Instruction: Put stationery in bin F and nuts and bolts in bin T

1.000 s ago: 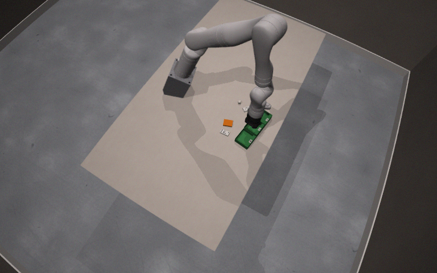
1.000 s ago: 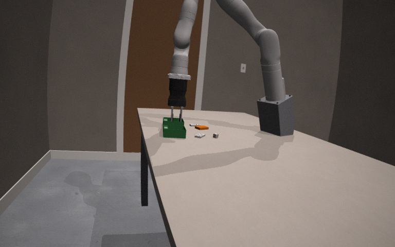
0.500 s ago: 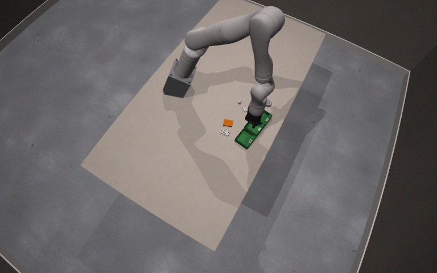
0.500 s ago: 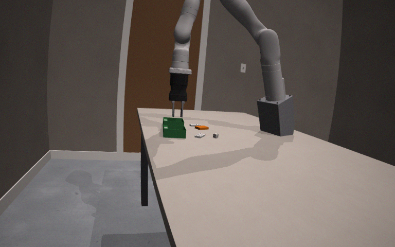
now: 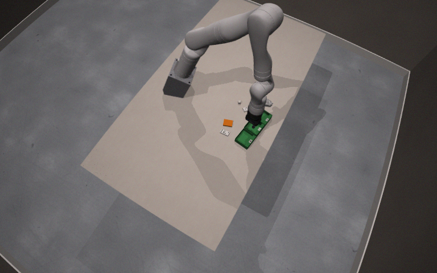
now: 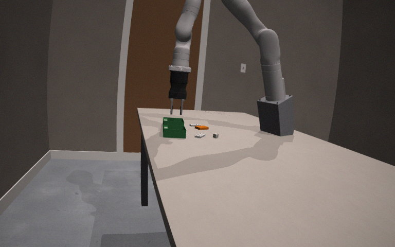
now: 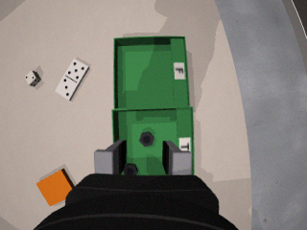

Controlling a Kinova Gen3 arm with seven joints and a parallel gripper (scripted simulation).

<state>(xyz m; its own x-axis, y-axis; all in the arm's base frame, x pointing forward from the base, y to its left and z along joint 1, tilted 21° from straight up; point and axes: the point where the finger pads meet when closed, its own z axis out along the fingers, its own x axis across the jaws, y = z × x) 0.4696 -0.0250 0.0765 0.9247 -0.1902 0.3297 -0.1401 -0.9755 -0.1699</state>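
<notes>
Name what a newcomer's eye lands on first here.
The row of three green bins near the table's edge, with the open gripper poised straight above them. In the wrist view a dark nut lies on the middle bin's floor. Beside them, a bright orange block stands out on the pale table.

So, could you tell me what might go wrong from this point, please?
1. The open gripper hangs low over the bins; a sideways move before lifting could catch a wall and shift them.
2. The bins stand near the table edge, so a knock could push them off.
3. The orange piece lies near the domino and die; a careless reach might disturb those, which should stay.
</notes>
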